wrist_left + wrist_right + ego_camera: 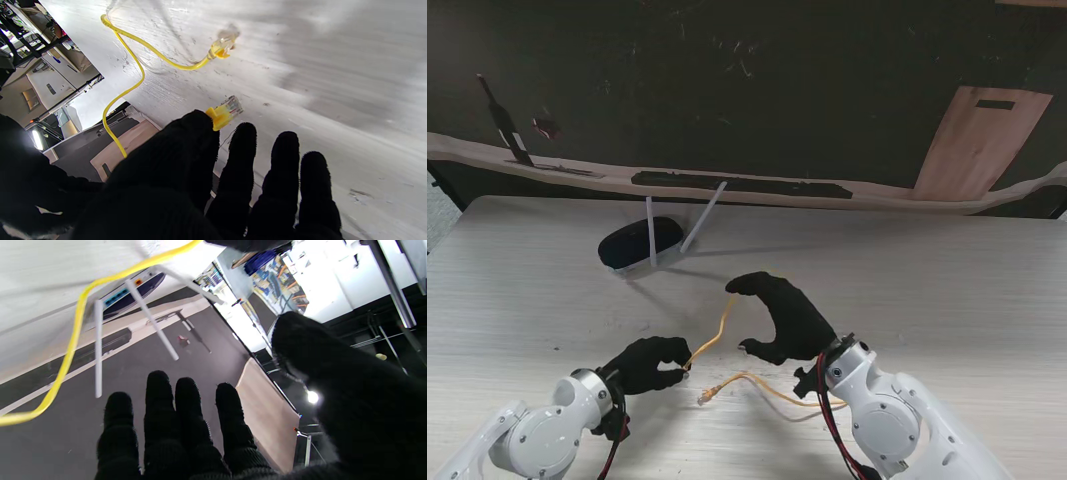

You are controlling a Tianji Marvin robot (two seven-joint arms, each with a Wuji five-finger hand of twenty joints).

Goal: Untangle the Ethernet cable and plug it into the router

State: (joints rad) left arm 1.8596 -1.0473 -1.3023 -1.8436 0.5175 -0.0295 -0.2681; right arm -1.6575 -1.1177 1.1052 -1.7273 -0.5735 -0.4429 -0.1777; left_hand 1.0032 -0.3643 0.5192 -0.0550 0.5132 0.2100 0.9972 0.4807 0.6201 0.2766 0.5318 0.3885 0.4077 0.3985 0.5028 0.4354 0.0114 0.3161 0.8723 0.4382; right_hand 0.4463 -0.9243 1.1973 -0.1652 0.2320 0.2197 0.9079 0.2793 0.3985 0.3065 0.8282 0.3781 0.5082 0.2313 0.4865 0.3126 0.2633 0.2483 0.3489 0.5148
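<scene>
The yellow Ethernet cable [717, 335] lay on the pale worktop [947, 270] between the two gloved hands, nearer to me than the router [632, 247], which sat well apart with its two white antennas raised. The left hand [645, 364] had its fingers [200, 140] clamped on one end of the cable, just behind the first plug [225, 111], whose clear tip stuck out past the thumb. The second plug [708, 396] rested loose on the worktop near that hand. The right hand [785, 318] arched over the cable's middle with its fingers apart; the cable ran up close to its fingertips, but whether it touched them could not be told. The cable looked light, thin and limp, likely to flop and kink, so the sound place to grip was the stiff boot behind a plug, sparing the brittle-looking clear tip and its latch.
</scene>
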